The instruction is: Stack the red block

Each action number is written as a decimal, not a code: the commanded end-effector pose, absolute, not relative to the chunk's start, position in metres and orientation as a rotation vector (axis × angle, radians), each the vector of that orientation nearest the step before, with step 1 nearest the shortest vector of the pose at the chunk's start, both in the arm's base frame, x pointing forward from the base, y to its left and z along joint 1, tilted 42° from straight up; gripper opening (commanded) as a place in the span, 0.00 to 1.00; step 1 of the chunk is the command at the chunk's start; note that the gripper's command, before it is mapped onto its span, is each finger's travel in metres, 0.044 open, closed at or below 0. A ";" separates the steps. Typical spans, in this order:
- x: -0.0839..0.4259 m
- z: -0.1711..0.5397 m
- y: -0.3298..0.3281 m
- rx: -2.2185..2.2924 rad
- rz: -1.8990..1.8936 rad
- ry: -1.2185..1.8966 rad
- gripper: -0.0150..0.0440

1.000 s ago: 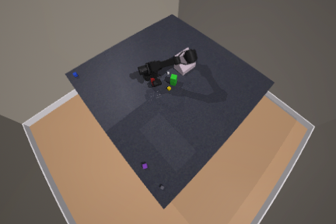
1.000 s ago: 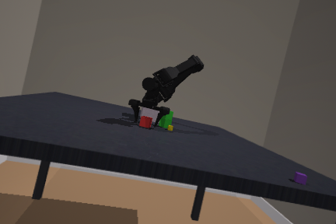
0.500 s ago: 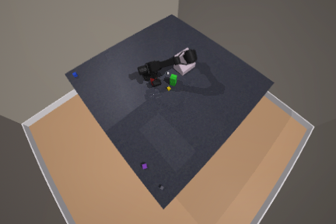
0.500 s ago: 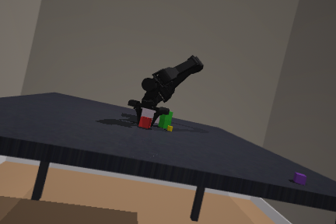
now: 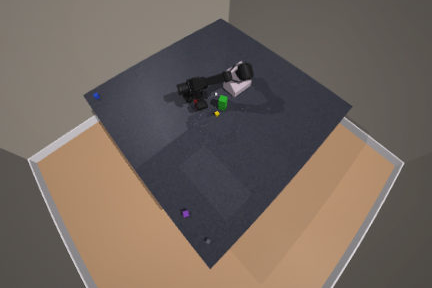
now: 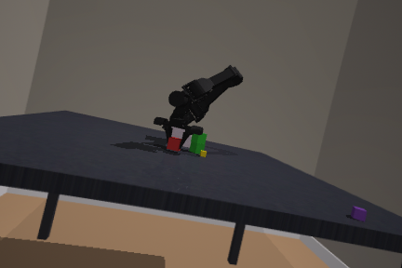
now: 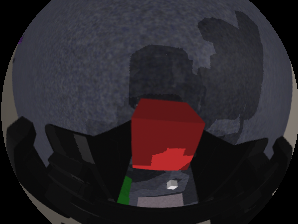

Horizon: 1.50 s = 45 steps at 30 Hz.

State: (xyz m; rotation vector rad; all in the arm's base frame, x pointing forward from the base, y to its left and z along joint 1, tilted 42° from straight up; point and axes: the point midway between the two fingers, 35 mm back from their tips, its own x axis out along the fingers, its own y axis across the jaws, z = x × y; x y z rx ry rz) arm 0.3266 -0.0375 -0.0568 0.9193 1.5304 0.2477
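The red block is between the two fingers of my gripper, which is shut on it. The block is at table level or very near it; I cannot tell whether it touches the table. The green tower stands upright, two blocks high, close beside the gripper, on its right in the exterior view. In the wrist view only a sliver of the tower shows at the lower left, past the finger.
A small yellow cube lies by the tower's foot. A small white cube lies near the pale arm base. A blue cube, a purple cube and a dark cube lie near the table's edges.
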 end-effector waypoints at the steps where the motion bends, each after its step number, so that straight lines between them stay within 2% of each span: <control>1: 0.328 -0.042 -0.053 0.912 0.241 1.512 0.25; 17: 0.319 0.021 -0.109 0.910 0.238 1.514 0.25; 24: 0.318 0.023 -0.112 0.910 0.238 1.514 0.25; 45: 0.268 0.072 -0.058 0.913 0.238 1.517 0.25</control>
